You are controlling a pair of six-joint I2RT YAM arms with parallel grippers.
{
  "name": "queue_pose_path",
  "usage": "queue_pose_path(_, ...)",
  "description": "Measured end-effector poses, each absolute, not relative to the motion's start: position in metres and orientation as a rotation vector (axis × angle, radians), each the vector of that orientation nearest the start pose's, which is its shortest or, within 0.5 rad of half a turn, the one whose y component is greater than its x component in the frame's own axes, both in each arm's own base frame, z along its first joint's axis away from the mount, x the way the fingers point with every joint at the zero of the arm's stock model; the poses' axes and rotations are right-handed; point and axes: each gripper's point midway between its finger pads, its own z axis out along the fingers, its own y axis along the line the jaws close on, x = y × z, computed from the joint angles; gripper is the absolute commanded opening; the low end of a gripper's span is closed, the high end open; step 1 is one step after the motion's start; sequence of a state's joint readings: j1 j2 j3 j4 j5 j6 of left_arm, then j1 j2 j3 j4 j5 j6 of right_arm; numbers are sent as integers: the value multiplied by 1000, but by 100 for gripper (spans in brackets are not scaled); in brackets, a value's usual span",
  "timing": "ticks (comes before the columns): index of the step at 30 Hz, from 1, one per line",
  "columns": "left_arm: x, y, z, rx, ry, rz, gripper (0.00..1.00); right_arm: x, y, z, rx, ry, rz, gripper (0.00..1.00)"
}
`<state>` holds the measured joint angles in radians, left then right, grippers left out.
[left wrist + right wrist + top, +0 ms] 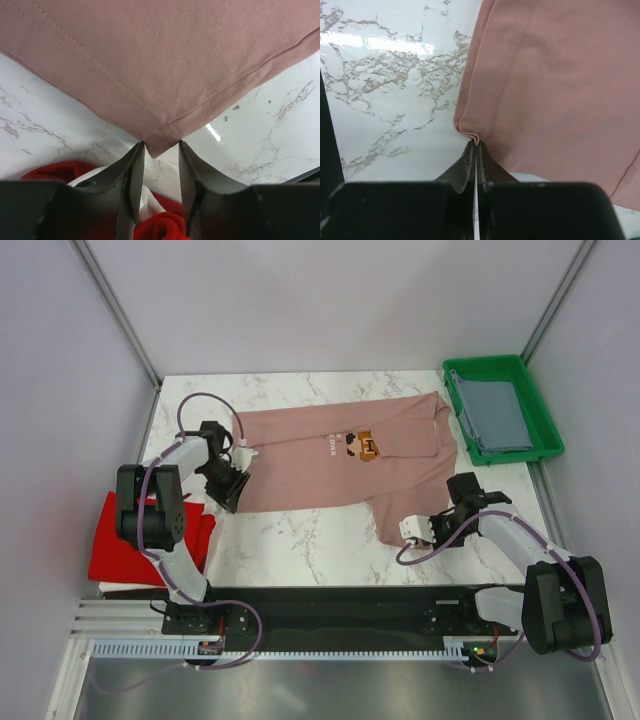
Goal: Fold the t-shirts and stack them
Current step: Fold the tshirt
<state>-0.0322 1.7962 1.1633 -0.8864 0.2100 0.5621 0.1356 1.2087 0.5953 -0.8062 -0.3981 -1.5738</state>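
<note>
While the marble counter (pixel 300 565) carries it all, you have the dusty-pink t-shirt (pixel 300 475) laid across its middle, far side folded over, front up, hem to the left and neck to the right, with stitched seams along its edges. A bright red t-shirt (pixel 110 540) lies crumpled at the counter's near left edge beside the left arm. At the far right, the green tray (pixel 455 370) holds a slate grey-blue t-shirt (pixel 497 415), folded. Your left tool (pixel 161 147) stands apart, the pink hem corner lying between its tips. Your right tool (pixel 476 147) is pinched together on a fold of the pink sleeve edge. A small brown-orange graphic (pixel 362 447) marks the chest.
</note>
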Motion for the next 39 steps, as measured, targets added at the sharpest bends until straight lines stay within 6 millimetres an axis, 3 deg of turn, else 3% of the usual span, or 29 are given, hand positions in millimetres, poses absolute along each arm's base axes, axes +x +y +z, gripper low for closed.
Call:
queue_pose_path(6,285,-25,17,901,2905,-296,36,196,57,23,-2067,1793,260,0)
queue_pose_path(9,284,-26,17,907,2908,-298,18,197,57,25,-2046,1797,244,0)
queue_pose_path(10,284,-26,16,909,2909,-298,18,195,57,25,-2035,1803,241,0)
queue_pose_path(12,283,-27,15,908,2911,-301,9,195,57,27,-2008,1823,237,0)
queue_pose_path(15,283,-27,15,909,2912,-301,2,199,58,34,-1931,1860,214,0)
queue_pose_path(19,283,-26,16,910,2913,-301,2,210,60,51,-1789,1919,184,0)
queue_pose_path(24,288,-27,25,909,2907,-297,2,241,67,90,-1570,1953,134,0)
queue_pose_path(31,326,-29,61,897,2812,-257,2,297,72,155,-1342,1920,50,0)
queue_pose_path(34,347,-31,74,891,2771,-249,2,317,72,170,-1282,1919,21,0)
queue_pose_path(39,371,-34,80,889,2750,-255,2,351,71,183,-1218,1924,-24,0)
